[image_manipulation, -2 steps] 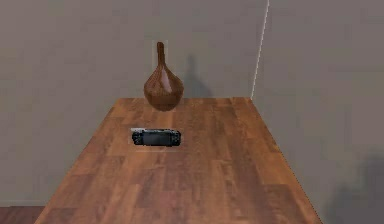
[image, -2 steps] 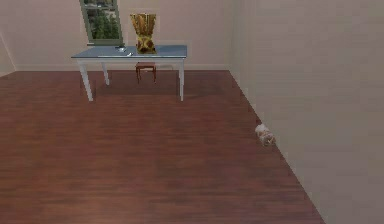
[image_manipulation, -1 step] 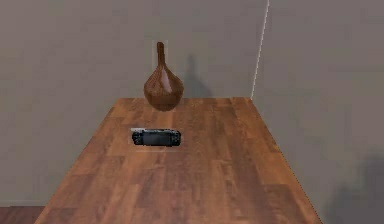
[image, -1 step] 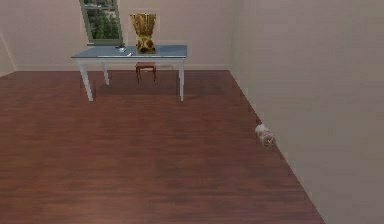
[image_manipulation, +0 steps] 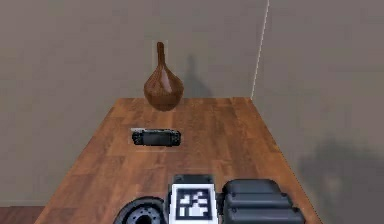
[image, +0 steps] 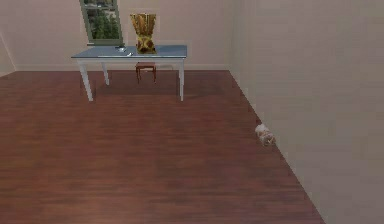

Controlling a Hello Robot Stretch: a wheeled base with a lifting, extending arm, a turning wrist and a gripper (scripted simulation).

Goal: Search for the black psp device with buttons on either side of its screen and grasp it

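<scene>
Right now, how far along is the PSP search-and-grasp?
Search looks done: the black PSP lies on the wooden table near a brown vase. In hand: cannot tell; the gripper sits at the arm side view's bottom edge, apart from it. Left: reach and grasp.

Furniture and ornaments
Brown vase (image_manipulation: pixel 162 85) on a wooden tabletop (image_manipulation: pixel 230 130); elsewhere, a blue-topped table (image: pixel 170 50) bears a golden ornament (image: pixel 144 32).
</scene>
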